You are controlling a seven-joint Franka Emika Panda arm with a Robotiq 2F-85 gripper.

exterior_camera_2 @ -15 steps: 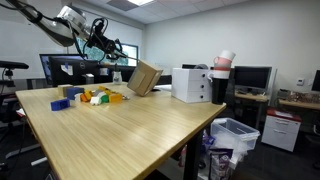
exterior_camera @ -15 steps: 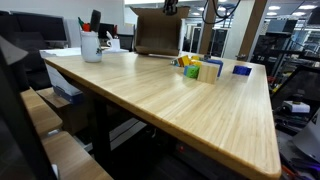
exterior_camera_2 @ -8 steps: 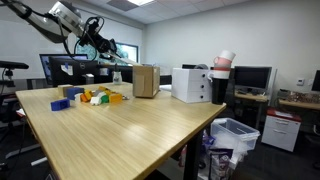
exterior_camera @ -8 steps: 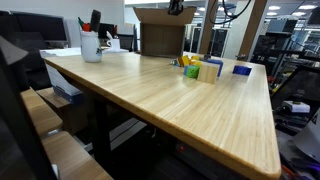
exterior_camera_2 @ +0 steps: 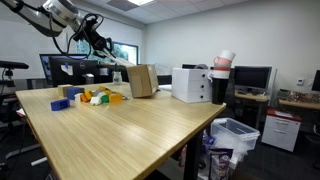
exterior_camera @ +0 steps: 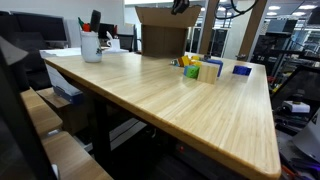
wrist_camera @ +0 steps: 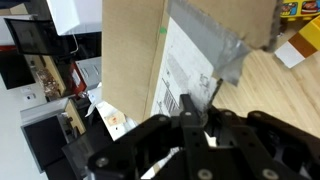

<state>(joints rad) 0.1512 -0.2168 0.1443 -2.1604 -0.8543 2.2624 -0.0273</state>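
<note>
A brown cardboard box (exterior_camera: 160, 38) (exterior_camera_2: 141, 82) stands on the far part of the wooden table (exterior_camera: 150, 95) (exterior_camera_2: 130, 135), nearly upright. My gripper (exterior_camera: 180, 7) (exterior_camera_2: 107, 54) hangs at the box's top edge, shut on its raised flap. The wrist view shows the box (wrist_camera: 135, 60) close up, with a shipping label and grey tape. There the black fingers of my gripper (wrist_camera: 197, 118) are pressed together at the flap's edge. Coloured blocks (exterior_camera: 200, 68) (exterior_camera_2: 95, 97) lie on the table beside the box.
A blue block (exterior_camera: 242, 69) (exterior_camera_2: 60, 103) lies apart from the cluster. A white mug with pens (exterior_camera: 91, 45) stands at one table corner. A white case (exterior_camera_2: 192, 84) sits next to the box, and a bin (exterior_camera_2: 235, 135) stands on the floor by the table's edge.
The box was tilted on one edge a second ago and has swung down to stand nearly upright on the table. The gripper has moved with the flap and stayed shut.
</note>
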